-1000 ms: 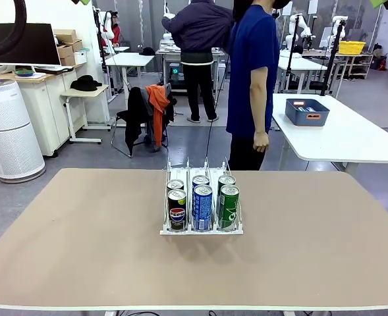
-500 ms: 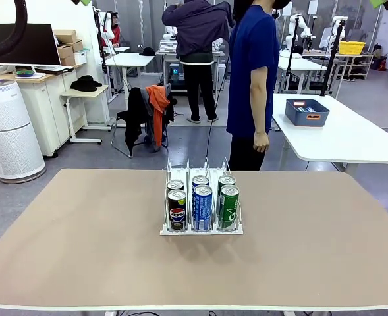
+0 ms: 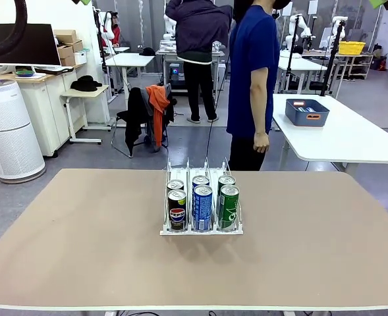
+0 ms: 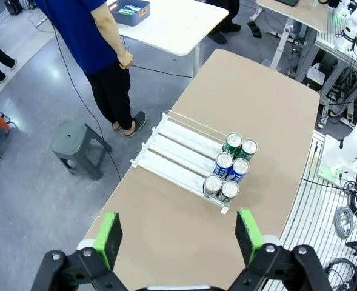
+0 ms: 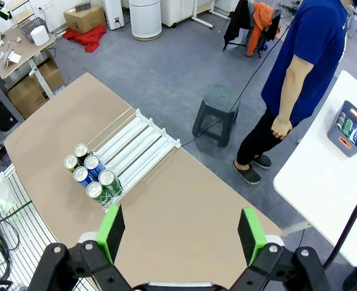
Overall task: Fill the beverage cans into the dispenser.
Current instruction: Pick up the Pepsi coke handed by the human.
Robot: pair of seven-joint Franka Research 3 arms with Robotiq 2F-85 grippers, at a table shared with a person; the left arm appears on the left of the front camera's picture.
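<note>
The left gripper point(image 4: 179, 235) and right gripper point(image 5: 181, 233) hang wide open, empty, high up; six cans point(image 4: 224, 165) stand well ahead of both, bunched at one end of the rack point(image 4: 175, 142).

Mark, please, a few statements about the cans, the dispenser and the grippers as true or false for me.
1. The dispenser holds six cans, two per lane. True.
2. The green cans stand in the lane on the robot's left. False: they are in the right lane; the Pepsi cans are on the left.
3. The left gripper and the right gripper have open jaws holding nothing. True.
4. The hand of the person rests on the dispenser. False: it hangs at the person's side, beyond the far edge of the table.
5. The blue bin sits beside the dispenser. False: it is on a separate white table.
</note>
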